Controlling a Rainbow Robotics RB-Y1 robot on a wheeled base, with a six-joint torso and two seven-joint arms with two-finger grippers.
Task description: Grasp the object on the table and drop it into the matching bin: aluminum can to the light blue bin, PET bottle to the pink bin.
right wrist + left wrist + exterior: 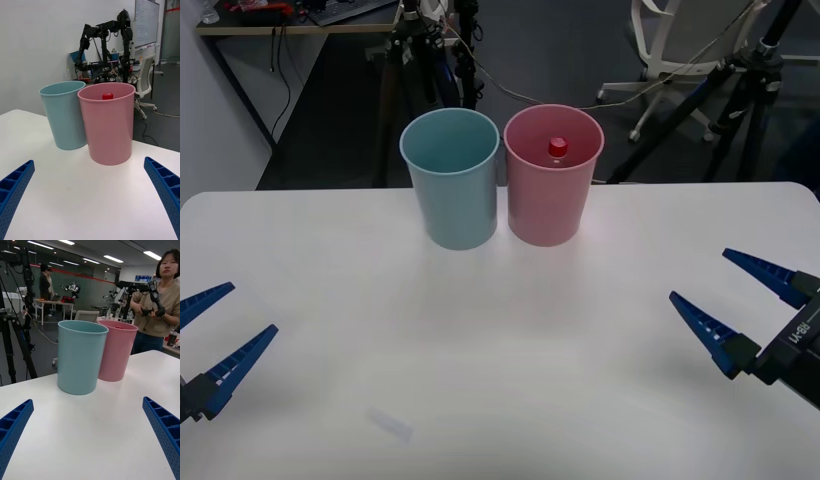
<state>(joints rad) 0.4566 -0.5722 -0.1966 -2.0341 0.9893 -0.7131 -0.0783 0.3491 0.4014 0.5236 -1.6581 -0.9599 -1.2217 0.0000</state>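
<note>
Red-capped PET bottle (557,149) inside pink bin (550,205)

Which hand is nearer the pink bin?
Right. The right hand sits open beside and nearer the robot than the pink bin; the left hand is farther off, to the left of the light blue bin.

White worktop (510,400) is stretching wide and flat. Two bins are standing upright on it near the far edge: the blue bin (450,190) on the left, the pink bin (552,188) on the right, sitting just beside each other. A faint pale smudge (390,425) is lying near the front.
</note>
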